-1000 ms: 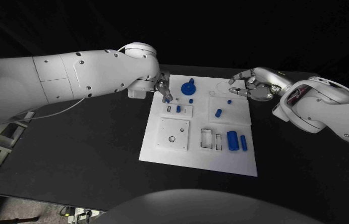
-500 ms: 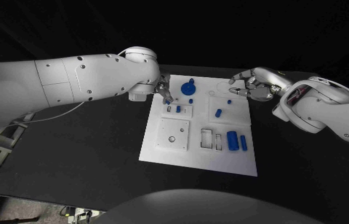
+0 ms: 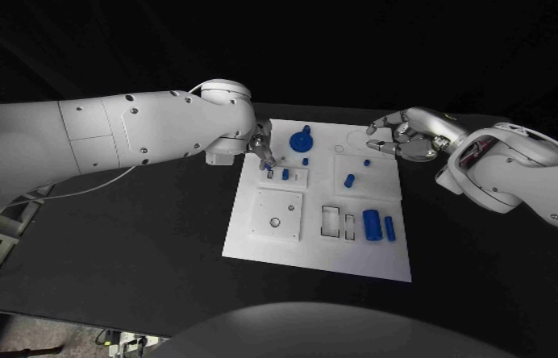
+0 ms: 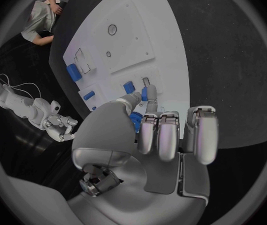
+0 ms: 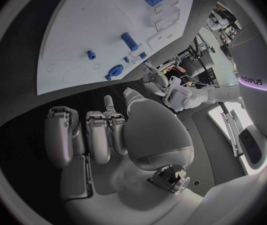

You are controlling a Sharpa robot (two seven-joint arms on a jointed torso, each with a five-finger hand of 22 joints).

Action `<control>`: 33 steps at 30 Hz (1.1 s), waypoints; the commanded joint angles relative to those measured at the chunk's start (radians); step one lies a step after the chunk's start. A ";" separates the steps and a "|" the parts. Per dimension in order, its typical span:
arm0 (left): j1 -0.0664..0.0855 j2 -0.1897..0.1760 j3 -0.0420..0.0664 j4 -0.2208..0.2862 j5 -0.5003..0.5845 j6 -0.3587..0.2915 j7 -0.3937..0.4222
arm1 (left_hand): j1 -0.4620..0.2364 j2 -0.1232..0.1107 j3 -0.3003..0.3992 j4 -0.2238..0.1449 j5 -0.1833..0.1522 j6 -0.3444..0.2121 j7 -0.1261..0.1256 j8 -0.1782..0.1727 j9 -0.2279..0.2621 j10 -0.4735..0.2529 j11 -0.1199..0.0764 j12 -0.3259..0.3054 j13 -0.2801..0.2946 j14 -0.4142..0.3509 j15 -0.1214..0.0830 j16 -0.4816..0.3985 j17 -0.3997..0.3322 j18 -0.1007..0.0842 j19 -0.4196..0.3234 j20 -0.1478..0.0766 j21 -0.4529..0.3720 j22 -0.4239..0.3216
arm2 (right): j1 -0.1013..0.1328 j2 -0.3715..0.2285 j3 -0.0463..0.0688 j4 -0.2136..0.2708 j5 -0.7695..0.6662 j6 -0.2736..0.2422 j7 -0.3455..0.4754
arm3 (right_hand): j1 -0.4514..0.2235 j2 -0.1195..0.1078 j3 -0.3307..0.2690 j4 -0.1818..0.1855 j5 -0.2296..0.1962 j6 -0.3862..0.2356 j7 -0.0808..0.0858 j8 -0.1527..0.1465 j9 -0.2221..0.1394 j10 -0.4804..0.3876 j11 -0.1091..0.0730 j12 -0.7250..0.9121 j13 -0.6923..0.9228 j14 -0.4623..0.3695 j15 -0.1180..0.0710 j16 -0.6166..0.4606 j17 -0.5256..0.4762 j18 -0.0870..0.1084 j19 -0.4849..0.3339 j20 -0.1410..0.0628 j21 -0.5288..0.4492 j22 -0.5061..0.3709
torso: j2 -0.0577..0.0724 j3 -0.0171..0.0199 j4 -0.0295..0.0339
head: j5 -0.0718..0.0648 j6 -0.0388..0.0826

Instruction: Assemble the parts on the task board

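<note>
Task board (image 3: 291,237) with blue parts, mid-table; two hands at its far end.

Left hand (image 3: 260,144): over the board's far-left corner, fingertips pinching a small blue part (image 4: 144,93) above a slotted block. Right hand (image 3: 401,136): off the far-right corner, fingers curled in, holding nothing. Blue knob (image 3: 302,140) near far edge; blue cylinder (image 3: 372,224) and slim blue bar (image 3: 389,228) toward the right edge.

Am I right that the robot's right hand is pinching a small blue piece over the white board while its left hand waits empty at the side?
Not quite, the hands are swapped. The left hand pinches the small blue piece over the task board, as the left wrist view shows. The right hand waits empty at the board's far right edge.
</note>
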 commanded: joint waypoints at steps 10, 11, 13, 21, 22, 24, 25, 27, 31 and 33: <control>-0.008 -0.001 0.000 0.009 -0.007 0.003 -0.002 | -0.010 -0.001 0.005 0.000 0.002 0.004 0.001 0.003 0.002 0.104 -0.004 0.000 0.263 0.105 -0.007 0.002 0.263 -0.006 0.079 -0.008 -0.006 0.249 | -0.001 0.002 0.000 0.001 -0.006 0.007 -0.003 | 0.013 -0.002 0.005 0.000 0.008 0.007 0.000 0.004 0.001 0.103 0.008 -0.004 0.261 0.104 0.004 0.003 0.263 0.011 0.001 -0.003 -0.003 0.210 | 0.000 -0.0003 -0.0009 | 0.002 0.000; -0.009 -0.001 0.000 0.009 -0.008 0.003 -0.002 | -0.010 0.000 0.006 0.000 0.003 0.004 0.001 0.003 0.002 0.104 -0.004 0.000 0.263 0.105 -0.007 0.002 0.263 -0.005 0.077 -0.008 -0.008 0.248 | -0.001 0.002 0.000 0.001 -0.006 0.007 -0.003 | 0.013 -0.002 0.005 0.000 0.008 0.007 0.000 0.004 0.001 0.103 0.008 -0.004 0.261 0.104 0.004 0.003 0.263 0.011 0.001 -0.003 -0.003 0.210 | 0.001 -0.0002 -0.0008 | 0.002 0.000; -0.010 -0.002 0.000 0.010 -0.009 0.003 -0.002 | -0.010 0.000 0.006 0.000 0.003 0.004 0.001 0.003 0.002 0.104 -0.004 0.000 0.263 0.105 -0.007 0.002 0.263 -0.005 0.077 -0.008 -0.008 0.248 | -0.001 0.001 0.000 0.001 -0.006 0.007 -0.003 | 0.014 -0.003 0.005 -0.001 0.010 0.007 0.000 0.004 0.001 0.103 0.008 -0.004 0.261 0.104 0.004 0.003 0.263 0.011 0.001 -0.003 -0.004 0.210 | 0.000 -0.0002 -0.0008 | 0.002 0.000; -0.013 -0.003 0.000 0.011 -0.011 0.003 -0.002 | -0.011 0.000 0.007 0.000 0.003 0.003 0.001 0.003 0.002 0.104 -0.004 0.000 0.263 0.105 -0.007 0.002 0.263 -0.004 0.075 -0.008 -0.011 0.247 | -0.001 0.002 0.000 0.001 -0.006 0.007 -0.003 | 0.014 -0.003 0.005 -0.001 0.010 0.007 0.000 0.004 0.001 0.103 0.008 -0.004 0.261 0.104 0.004 0.003 0.263 0.011 0.001 -0.003 -0.004 0.210 | 0.000 -0.0003 -0.0006 | 0.002 0.000; -0.014 -0.003 0.000 0.011 -0.011 0.003 -0.002 | -0.011 0.000 0.007 0.000 0.003 0.003 0.001 0.003 0.002 0.104 -0.004 0.000 0.263 0.105 -0.007 0.002 0.263 -0.004 0.075 -0.008 -0.011 0.247 | -0.001 0.002 0.000 0.001 -0.006 0.006 -0.003 | 0.014 -0.003 0.005 -0.001 0.010 0.007 0.000 0.004 0.001 0.103 0.008 -0.004 0.261 0.104 0.004 0.003 0.263 0.011 0.001 -0.003 -0.004 0.210 | 0.000 -0.0002 -0.0006 | 0.002 0.000; -0.014 -0.003 0.000 0.010 -0.013 0.003 -0.002 | -0.011 0.000 0.008 0.000 0.003 0.003 0.001 0.003 0.002 0.104 -0.004 0.000 0.263 0.105 -0.007 0.002 0.263 -0.004 0.073 -0.008 -0.014 0.246 | -0.001 0.002 0.000 0.001 -0.006 0.006 -0.002 | 0.014 -0.003 0.005 -0.001 0.010 0.007 0.000 0.004 0.001 0.103 0.008 -0.004 0.261 0.104 0.004 0.003 0.263 0.011 0.001 -0.003 -0.004 0.210 | 0.000 -0.0002 -0.0007 | 0.002 0.000; -0.015 -0.003 0.000 0.009 -0.015 0.002 -0.002 | -0.012 0.000 0.008 0.000 0.004 0.003 0.001 0.003 0.003 0.104 -0.004 0.000 0.263 0.105 -0.007 0.002 0.263 -0.003 0.071 -0.008 -0.016 0.245 | -0.001 0.002 0.000 0.001 -0.006 0.005 -0.002 | 0.014 -0.003 0.005 -0.001 0.010 0.007 0.000 0.004 0.001 0.103 0.008 -0.004 0.261 0.104 0.004 0.003 0.263 0.011 0.001 -0.003 -0.004 0.210 | 0.000 -0.0004 -0.0006 | 0.003 0.000; -0.016 -0.002 0.000 0.009 -0.018 0.001 -0.002 | -0.012 0.000 0.008 0.000 0.004 0.003 0.001 0.003 0.003 0.104 -0.004 0.000 0.263 0.105 -0.007 0.002 0.263 -0.003 0.071 -0.008 -0.017 0.245 | -0.001 0.002 0.000 0.000 -0.007 0.005 -0.002 | 0.015 -0.003 0.006 -0.002 0.011 0.008 0.000 0.003 0.000 0.103 0.008 -0.004 0.261 0.104 0.004 0.003 0.263 0.011 0.002 -0.003 -0.002 0.210 | 0.001 -0.0005 -0.0004 | 0.003 0.000; -0.018 0.000 0.000 0.009 -0.022 0.002 -0.001 | -0.013 0.000 0.009 0.000 0.004 0.002 0.001 0.003 0.003 0.104 -0.004 0.000 0.263 0.105 -0.007 0.002 0.263 -0.003 0.070 -0.008 -0.018 0.244 | -0.001 0.002 0.000 0.001 -0.007 0.005 -0.002 | 0.015 -0.003 0.006 -0.002 0.011 0.008 0.000 0.003 0.000 0.103 0.008 -0.004 0.261 0.104 0.004 0.003 0.263 0.011 0.002 -0.003 -0.002 0.210 | 0.000 -0.0003 -0.0006 | 0.003 0.000; -0.020 0.001 0.000 0.009 -0.024 0.002 -0.001 | -0.013 0.000 0.010 -0.001 0.004 0.001 0.001 0.002 0.003 0.104 -0.004 0.000 0.263 0.105 -0.007 0.002 0.263 -0.002 0.069 -0.008 -0.019 0.244 | -0.001 0.002 0.000 0.001 -0.007 0.005 -0.002 | 0.015 -0.003 0.006 -0.002 0.011 0.008 0.000 0.003 0.000 0.103 0.008 -0.004 0.261 0.104 0.004 0.003 0.263 0.011 0.002 -0.003 -0.002 0.210 | 0.001 -0.0006 -0.0009 | 0.002 0.000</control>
